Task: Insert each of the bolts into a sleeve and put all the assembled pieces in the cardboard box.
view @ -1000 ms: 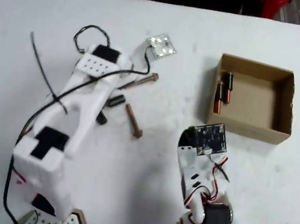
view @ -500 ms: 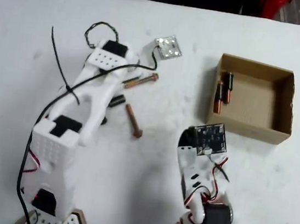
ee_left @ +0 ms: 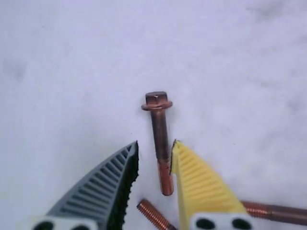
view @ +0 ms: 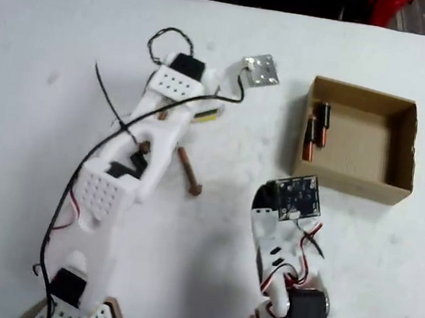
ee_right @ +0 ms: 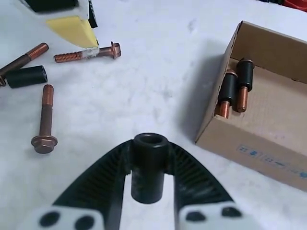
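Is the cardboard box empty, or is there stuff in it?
Not empty. Two bolts in black sleeves lie side by side inside the cardboard box, close to one wall.

High view: box (view: 350, 181) sits upper right on the table (view: 385, 276), with two assembled pieces (view: 316, 129) inside against its left wall. Loose bolt (view: 190, 172) lies at centre, left of the box. Left gripper (ee_left: 154, 143) is at upper centre, above the loose bolt, with a second bolt (ee_left: 158, 120) lying between its fingers. Right gripper (ee_right: 148, 144) is at lower centre, below the box's left corner, with a sleeve (ee_right: 149, 167) upright between its fingers. Spare sleeve (ee_right: 26, 76) lies just beside the loose bolt's tip.
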### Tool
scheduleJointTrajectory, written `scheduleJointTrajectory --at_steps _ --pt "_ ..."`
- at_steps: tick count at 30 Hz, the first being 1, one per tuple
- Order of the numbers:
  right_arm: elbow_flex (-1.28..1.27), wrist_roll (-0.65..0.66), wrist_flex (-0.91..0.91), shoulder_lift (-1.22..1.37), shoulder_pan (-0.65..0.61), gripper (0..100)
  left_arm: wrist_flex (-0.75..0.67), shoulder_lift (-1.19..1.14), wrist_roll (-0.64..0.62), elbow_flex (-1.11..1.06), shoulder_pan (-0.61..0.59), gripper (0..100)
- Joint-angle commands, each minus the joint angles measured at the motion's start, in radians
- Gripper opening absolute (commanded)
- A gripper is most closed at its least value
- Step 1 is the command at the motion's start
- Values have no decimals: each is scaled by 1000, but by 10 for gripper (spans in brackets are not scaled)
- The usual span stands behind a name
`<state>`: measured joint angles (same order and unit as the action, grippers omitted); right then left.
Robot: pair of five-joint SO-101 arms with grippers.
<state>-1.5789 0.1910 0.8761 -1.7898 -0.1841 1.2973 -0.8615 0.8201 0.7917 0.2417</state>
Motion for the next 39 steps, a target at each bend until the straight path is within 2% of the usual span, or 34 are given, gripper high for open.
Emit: scheduleJointTrajectory --at_steps 1,21,26,28,35,39 --pt "8 0 -22 -10 4 17 72 -41 3 169 36 142" --pt "8 0 -19 -10 2 17 77 -380 2 494 22 138" --pt "8 0 -19 -10 2 17 77 -389 2 500 12 28" --pt "8 0 -19 -10 2 17 78 -390 2 493 12 24" --pt "8 0 -19 -10 2 17 176 -383 3 506 18 30" --pt "8 0 -19 -10 2 17 258 -381 3 623 16 30"
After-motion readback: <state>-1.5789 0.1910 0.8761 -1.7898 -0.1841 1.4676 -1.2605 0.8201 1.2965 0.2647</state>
